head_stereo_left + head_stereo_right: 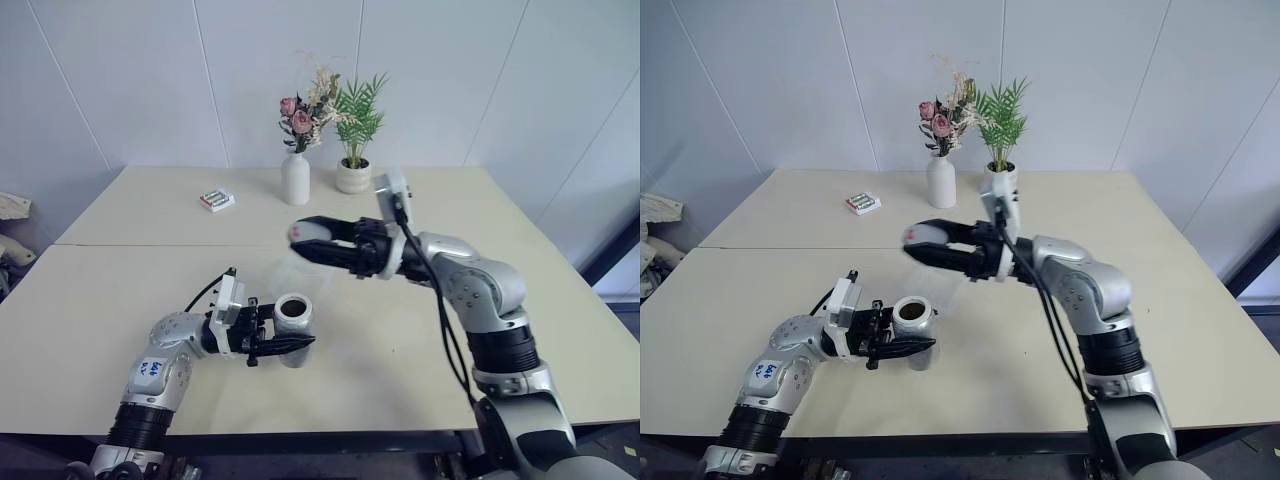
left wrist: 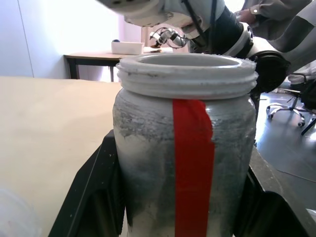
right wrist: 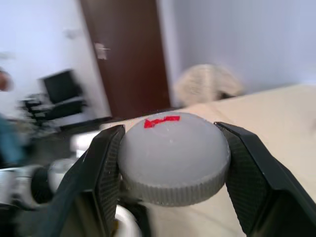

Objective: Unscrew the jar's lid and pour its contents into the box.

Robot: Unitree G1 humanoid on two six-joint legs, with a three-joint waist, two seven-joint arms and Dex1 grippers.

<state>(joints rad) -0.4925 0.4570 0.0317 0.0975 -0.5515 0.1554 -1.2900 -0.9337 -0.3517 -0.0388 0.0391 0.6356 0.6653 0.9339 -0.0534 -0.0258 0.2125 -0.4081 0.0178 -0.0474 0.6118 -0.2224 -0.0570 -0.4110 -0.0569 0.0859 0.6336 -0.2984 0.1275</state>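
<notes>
The jar [image 2: 182, 163] is a silvery cylinder with a red strip down its side. It stands upright on the table with its threaded mouth uncovered. My left gripper [image 1: 290, 345] is shut on the jar [image 1: 294, 318], one black finger [image 2: 94, 197] on each side. My right gripper [image 1: 305, 240] is shut on the lid [image 3: 173, 158], a grey ribbed disc with a small red mark, and holds it in the air above and behind the jar. The translucent box [image 1: 283, 272] lies on the table just behind the jar, under the lid. The contents are hidden inside the jar.
A white vase of flowers [image 1: 295, 178] and a round white plant pot [image 1: 353, 176] stand at the table's far edge. A green-and-white packet [image 1: 216, 200] lies to their left. The table [image 1: 120, 290] is pale beige with a seam across it.
</notes>
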